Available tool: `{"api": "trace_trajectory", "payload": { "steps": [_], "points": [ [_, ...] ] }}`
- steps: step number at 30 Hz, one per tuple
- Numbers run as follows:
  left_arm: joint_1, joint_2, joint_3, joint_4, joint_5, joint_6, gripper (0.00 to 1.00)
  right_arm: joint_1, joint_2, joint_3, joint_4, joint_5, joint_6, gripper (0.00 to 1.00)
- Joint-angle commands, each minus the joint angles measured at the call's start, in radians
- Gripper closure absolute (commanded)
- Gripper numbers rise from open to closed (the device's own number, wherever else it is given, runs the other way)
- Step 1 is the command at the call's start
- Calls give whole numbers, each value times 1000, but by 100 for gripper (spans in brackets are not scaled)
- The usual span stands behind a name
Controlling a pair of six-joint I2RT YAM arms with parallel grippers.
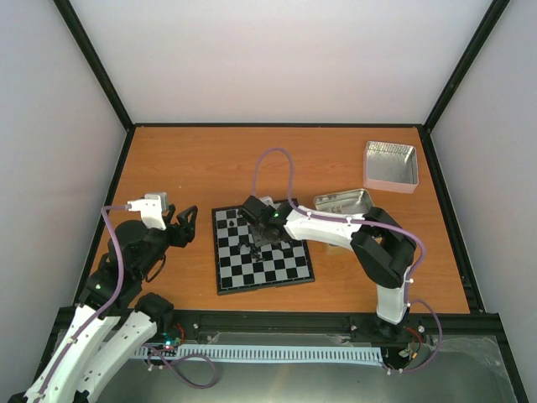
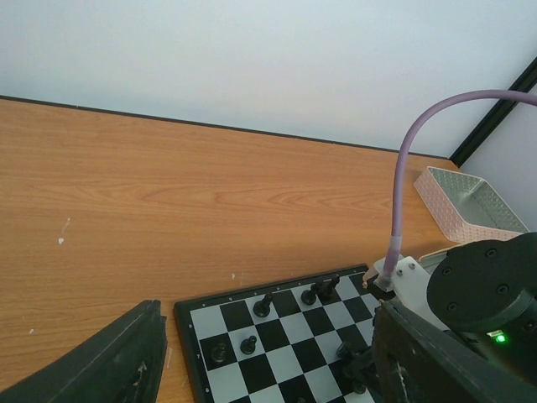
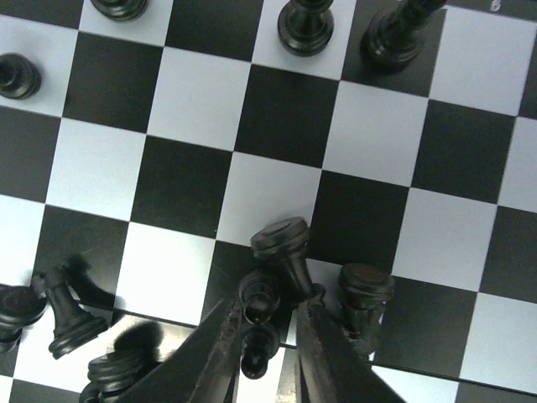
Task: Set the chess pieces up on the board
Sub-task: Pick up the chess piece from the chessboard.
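The board (image 1: pixel 289 267) lies in the middle of the table, also seen in the left wrist view (image 2: pixel 285 336) and filling the right wrist view (image 3: pixel 201 92). Black chess pieces (image 3: pixel 306 25) stand along its far rows. Others lie tipped in a cluster (image 3: pixel 281 243) near the middle. My right gripper (image 3: pixel 267 323) is down over that cluster (image 1: pixel 252 248), its jaws narrow around a small black pawn (image 3: pixel 260 306), with a second pawn just behind it. My left gripper (image 1: pixel 180 225) hovers open just left of the board, holding nothing; both fingers show.
A pink-sided tin (image 1: pixel 390 164) sits at the back right, and a shiny tin (image 1: pixel 344 201) lies right of the board behind my right arm. The purple cable (image 1: pixel 273 159) arcs over the board's far edge. Black frame rails edge the table.
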Motion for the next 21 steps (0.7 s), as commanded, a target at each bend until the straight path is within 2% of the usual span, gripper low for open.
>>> {"api": "trace_trajectory", "payload": {
  "steps": [1, 16, 21],
  "points": [
    [-6, -4, 3, 10, 1, -1, 31, 2, -3, -14, 9, -30, 5, 78],
    [-6, -3, 3, 9, 0, -2, 31, -1, 42, 28, 2, 16, -12, 81],
    [-6, -5, 4, 10, -1, -2, 31, -2, 54, 32, 18, 9, -23, 87]
  ]
}}
